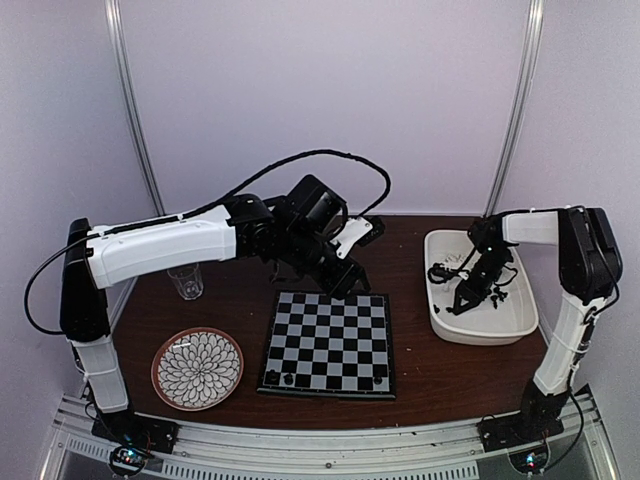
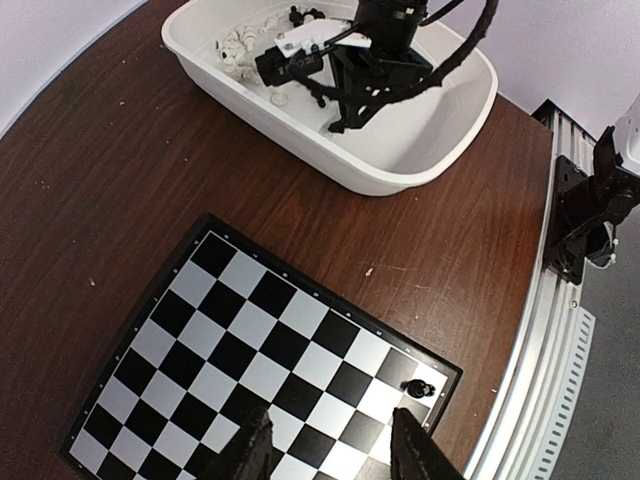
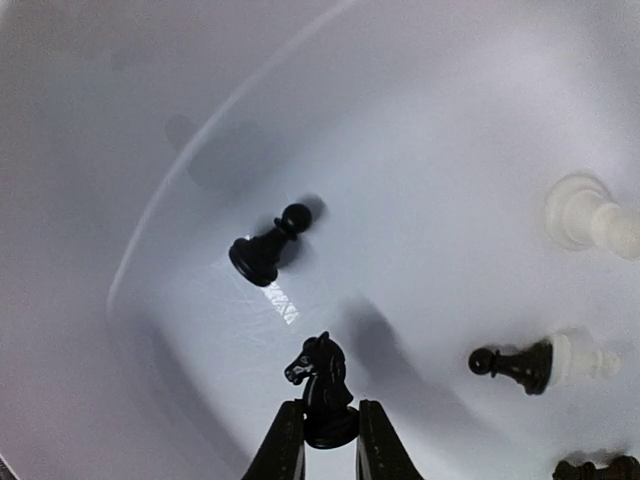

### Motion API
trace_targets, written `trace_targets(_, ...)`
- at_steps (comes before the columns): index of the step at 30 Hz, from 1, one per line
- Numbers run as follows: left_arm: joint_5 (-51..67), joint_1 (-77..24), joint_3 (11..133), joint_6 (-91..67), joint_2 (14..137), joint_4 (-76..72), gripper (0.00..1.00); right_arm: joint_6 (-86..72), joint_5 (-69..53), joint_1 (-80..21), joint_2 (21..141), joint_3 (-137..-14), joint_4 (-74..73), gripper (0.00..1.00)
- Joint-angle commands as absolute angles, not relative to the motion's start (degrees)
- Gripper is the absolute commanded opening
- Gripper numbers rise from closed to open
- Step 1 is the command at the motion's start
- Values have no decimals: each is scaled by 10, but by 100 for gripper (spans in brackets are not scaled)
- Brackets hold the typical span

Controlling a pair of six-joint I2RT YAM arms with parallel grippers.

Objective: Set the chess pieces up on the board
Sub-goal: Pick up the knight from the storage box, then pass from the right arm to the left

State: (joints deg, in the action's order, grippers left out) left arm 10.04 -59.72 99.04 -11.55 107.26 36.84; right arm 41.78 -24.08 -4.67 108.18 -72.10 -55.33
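Left wrist view: left hand (image 2: 330, 420) fingers and board (image 2: 250, 330) cut by bottom edge.
Right wrist view: knight (image 3: 322, 380) base visible between right hand (image 3: 327, 412) fingers; black piece (image 3: 600, 468) cut by bottom edge.
Top view: near-row pieces (image 1: 290, 379) too small to tell kind.

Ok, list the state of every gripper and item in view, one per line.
left gripper: open, empty, above the board
right gripper: shut on the black knight
black knight: upright in the tub, gripped at base
black pawn: lying on its side in tub
board: flat, mostly unfilled
tub: holding loose chess pieces
glass: upright
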Motion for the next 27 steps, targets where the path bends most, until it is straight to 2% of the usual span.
trace_targets(1,100,-598,989,-120,1056,337,41,397,-273,-22,1015,-732,-575,7)
trace_targets(11,106,-598,990,-121,1061,321,41,377,-364,-13,946,-773,-637,6)
trace_targets(16,127,-597,994,-124,1070,258,43,367,-514,-23,886,-789,-671,7)
trace_targets(20,257,-576,1031,-217,1105,187,46,367,-569,-68,842,-801,-691,8)
trace_targets(27,332,-569,1071,-405,1160,92,58,329,-517,-155,788,-793,-644,8)
